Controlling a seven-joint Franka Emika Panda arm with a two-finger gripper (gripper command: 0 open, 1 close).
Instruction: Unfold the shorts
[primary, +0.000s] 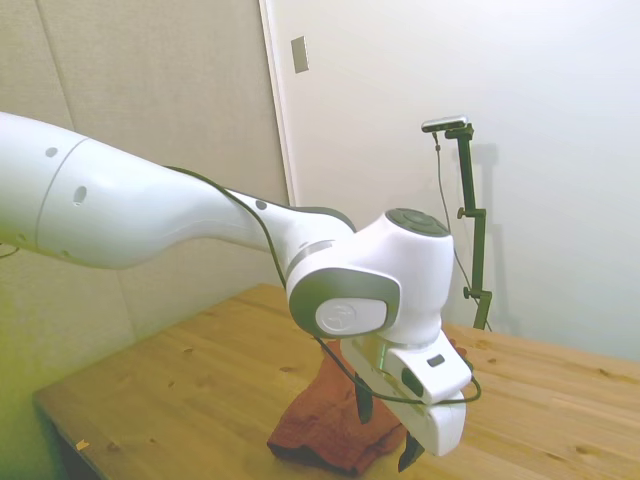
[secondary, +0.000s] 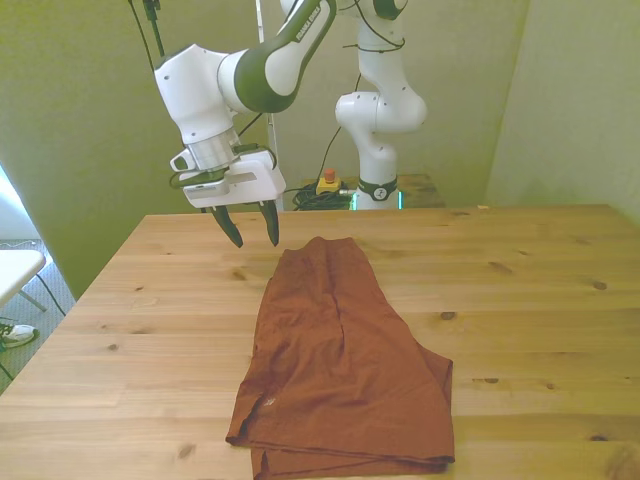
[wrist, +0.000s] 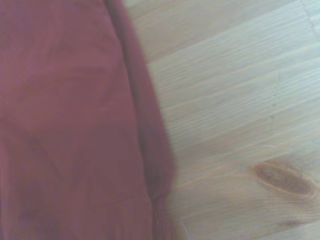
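Soft, light shorts (secondary: 340, 360) lie folded on the table (secondary: 540, 300).
Gripper (secondary: 250, 228) hangs at their eleven o'clock, fingers apart, empty; likely pinch the top layer's edge.

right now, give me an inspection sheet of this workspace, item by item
surface: wooden table, bare planks with knots around the cloth.
job's things: shorts lie folded lengthwise and flat on the table, narrow end toward the far edge, layered edges at the near end.
clutter: nothing seen on the table.
grippers: gripper open, empty, fingers pointing down, above the table just off the shorts' far end toward the front view's left; not touching the cloth.
cables: black cable runs along the arm to the wrist, loose loop by the gripper; more cables behind the table.
surroundings: plain walls; a shoe on the floor at the front view's left.
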